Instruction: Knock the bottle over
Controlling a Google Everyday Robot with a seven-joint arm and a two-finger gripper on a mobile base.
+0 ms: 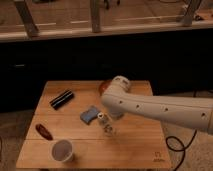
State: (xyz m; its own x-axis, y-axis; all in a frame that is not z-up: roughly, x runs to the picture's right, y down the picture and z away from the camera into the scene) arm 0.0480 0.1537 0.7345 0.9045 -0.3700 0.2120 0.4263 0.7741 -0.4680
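Observation:
The bottle is small and whitish with a pale label and a white cap. It is tipping to the left near the middle of the wooden table. My white arm reaches in from the right and bends down over the table. My gripper is at the arm's lower end, just right of and behind the bottle's top, mostly hidden by the arm's bulk. I cannot tell whether it touches the bottle.
A blue sponge lies just left of the bottle. A black cylinder lies at the back left, a red-brown object at the left edge, and a white paper cup at the front left. An orange object sits behind the arm.

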